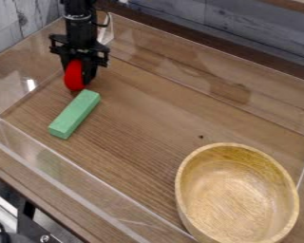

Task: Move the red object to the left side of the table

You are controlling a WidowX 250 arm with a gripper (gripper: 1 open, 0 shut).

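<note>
**Red strawberry toy in the claw at the table's far left: grip looks shallow**

Wooden bowl (pixel 238 194), empty, sits nearest the camera at the lower right, well clear of the work. Low clear acrylic walls (pixel 41 163) edge the brown wood-grain table (pixel 180 100). Further back lies a flat green rectangular block (pixel 73 113), resting flat and angled, just beside the work point on the near side.

Beyond the block, the black gripper (pixel 77 72) points steeply down at the far left of the table. Its jaws are drawn in narrow on either side of the red object (pixel 76 75), a small strawberry-like toy. The toy appears clamped between them, its lower end showing below the fingertips. Whether it rests on the tabletop or hangs just clear cannot be told.

Risks, as judged:
- The toy is rounded, and much of it shows below the jaws; it could squirt out or rotate under pressure.
- The block lies close; a low sideways move could knock it.
- The acrylic wall is near on the left, so overshoot could strike it.
</note>
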